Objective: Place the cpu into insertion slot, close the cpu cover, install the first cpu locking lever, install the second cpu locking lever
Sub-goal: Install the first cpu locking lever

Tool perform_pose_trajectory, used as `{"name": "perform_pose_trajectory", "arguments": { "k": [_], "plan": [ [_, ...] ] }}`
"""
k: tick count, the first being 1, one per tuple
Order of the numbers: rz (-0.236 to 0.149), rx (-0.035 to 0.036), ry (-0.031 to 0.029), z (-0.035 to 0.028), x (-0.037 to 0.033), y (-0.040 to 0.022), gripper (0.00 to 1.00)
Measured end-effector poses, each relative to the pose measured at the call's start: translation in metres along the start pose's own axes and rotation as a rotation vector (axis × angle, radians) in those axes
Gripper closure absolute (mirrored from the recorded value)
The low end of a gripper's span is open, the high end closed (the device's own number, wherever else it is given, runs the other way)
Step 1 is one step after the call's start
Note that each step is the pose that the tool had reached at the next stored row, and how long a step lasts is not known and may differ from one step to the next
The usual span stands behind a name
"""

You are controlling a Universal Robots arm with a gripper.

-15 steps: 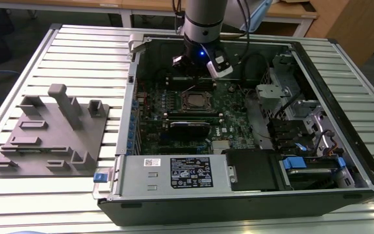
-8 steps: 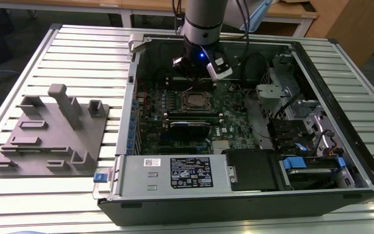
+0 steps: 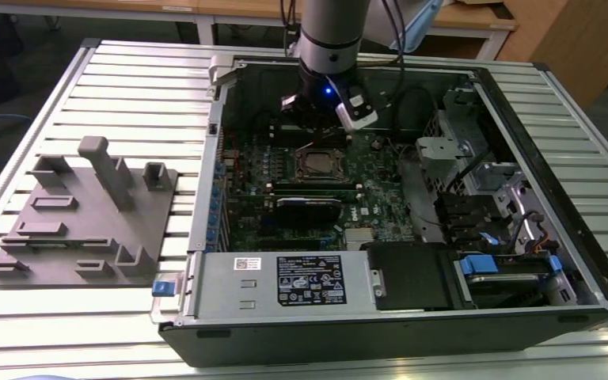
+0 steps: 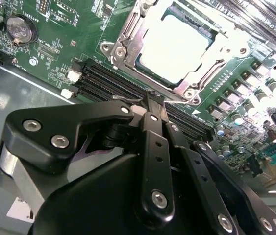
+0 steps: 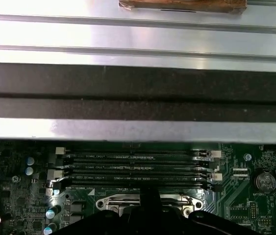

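Slatted table [image 3: 124, 79] | exterior view: hand [image 3: 320, 131] by insertion slot [image 3: 318, 164] | second wrist view: fingers [image 4: 150, 117] pressed together, grasp unclear; cpu [image 4: 174, 46] seated

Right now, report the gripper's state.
Gripper: shut, fingers together, nothing seen held between them; tips at the cpu cover's edge.

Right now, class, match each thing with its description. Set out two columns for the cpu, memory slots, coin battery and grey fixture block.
1 cpu
2 memory slots
3 coin battery
4 grey fixture block

A farthest to the exterior view's left
B round and shiny
C long, narrow, black
D square, pale silver-grey top

Pairs: 1-D, 2-C, 3-B, 4-A
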State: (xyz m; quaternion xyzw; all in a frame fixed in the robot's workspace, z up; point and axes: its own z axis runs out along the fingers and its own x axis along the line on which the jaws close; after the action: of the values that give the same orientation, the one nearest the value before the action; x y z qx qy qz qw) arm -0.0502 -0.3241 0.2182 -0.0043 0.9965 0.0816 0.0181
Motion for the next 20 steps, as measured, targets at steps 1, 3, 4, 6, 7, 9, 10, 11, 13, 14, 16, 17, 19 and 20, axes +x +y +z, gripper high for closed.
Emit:
{"name": "perform_pose_trajectory", "arguments": {
  "k": [1, 3, 4, 6, 7, 9, 10, 11, 13, 14, 16, 17, 19, 20],
  "plan": [
    [0.000, 0.0005, 0.0000, 0.0005, -0.0001, 0.0011, 0.90],
    [0.000, 0.0011, 0.0000, 0.0015, -0.0005, 0.0028, 0.90],
    [0.000, 0.0011, 0.0000, 0.0019, -0.0009, 0.0035, 0.90],
    [0.000, 0.0011, -0.0001, 0.0027, -0.0018, 0.0042, 0.90],
    [0.001, 0.0013, -0.0002, 0.0030, -0.0025, 0.0041, 0.90],
    [0.004, 0.0017, -0.0007, 0.0036, -0.0042, 0.0040, 0.90],
    [0.007, 0.0017, -0.0011, 0.0040, -0.0049, 0.0039, 0.90],
    [0.010, 0.0019, -0.0017, 0.0044, -0.0056, 0.0039, 0.90],
    [0.023, 0.0024, -0.0038, 0.0050, -0.0064, 0.0038, 0.90],
    [0.032, 0.0027, -0.0052, 0.0053, -0.0065, 0.0037, 0.90],
    [0.049, 0.0034, -0.0079, 0.0059, -0.0067, 0.0038, 0.90],
    [0.059, 0.0037, -0.0098, 0.0063, -0.0068, 0.0038, 0.90],
    [0.081, 0.0046, -0.0132, 0.0069, -0.0068, 0.0039, 0.90],
    [0.091, 0.0049, -0.0149, 0.0072, -0.0068, 0.0042, 0.90]
  ]
}}
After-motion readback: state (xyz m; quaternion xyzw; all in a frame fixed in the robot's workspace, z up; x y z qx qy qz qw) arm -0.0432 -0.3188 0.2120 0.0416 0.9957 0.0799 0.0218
